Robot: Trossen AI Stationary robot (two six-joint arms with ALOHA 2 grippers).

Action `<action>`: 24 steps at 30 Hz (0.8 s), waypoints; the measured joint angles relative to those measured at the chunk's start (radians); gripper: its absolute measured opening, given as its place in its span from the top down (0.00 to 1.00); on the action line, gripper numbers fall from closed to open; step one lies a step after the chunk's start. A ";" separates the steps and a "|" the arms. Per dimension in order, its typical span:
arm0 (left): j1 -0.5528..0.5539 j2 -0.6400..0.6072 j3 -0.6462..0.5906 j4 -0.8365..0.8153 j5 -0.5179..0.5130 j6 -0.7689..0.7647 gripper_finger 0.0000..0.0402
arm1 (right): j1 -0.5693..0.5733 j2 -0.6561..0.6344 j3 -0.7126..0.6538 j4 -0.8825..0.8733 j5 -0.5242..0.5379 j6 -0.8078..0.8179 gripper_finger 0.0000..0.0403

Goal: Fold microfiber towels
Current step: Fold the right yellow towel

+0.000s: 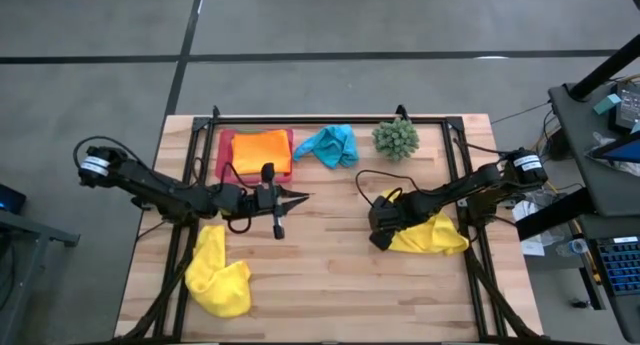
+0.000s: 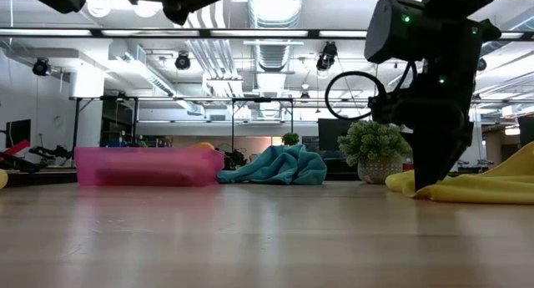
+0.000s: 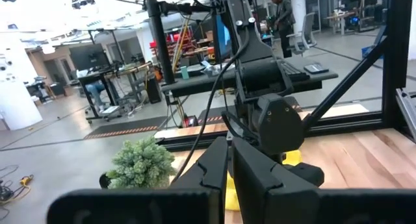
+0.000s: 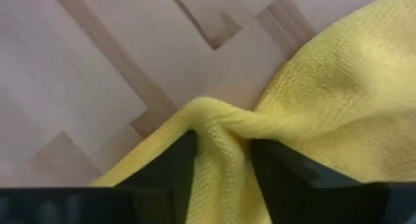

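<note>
Right gripper pinching a ridge of yellow towel on the table: lift slowly, watch for slip; left gripper idle, jaws pressed together.

A towel is laid on the tray at eleven o'clock. A second towel is placed at twelve, the plant at one.

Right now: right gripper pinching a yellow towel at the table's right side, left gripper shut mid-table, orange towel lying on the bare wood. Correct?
Not quite. The orange towel lies on the pink tray, not on bare wood; the high view shows it. The rest holds: the right gripper pinches a yellow towel at the table's right side, and the left gripper is shut mid-table.
</note>
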 joint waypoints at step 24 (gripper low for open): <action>-0.007 0.019 -0.035 -0.017 0.065 -0.092 0.98 | -0.010 -0.019 -0.006 0.953 -0.275 -0.839 0.98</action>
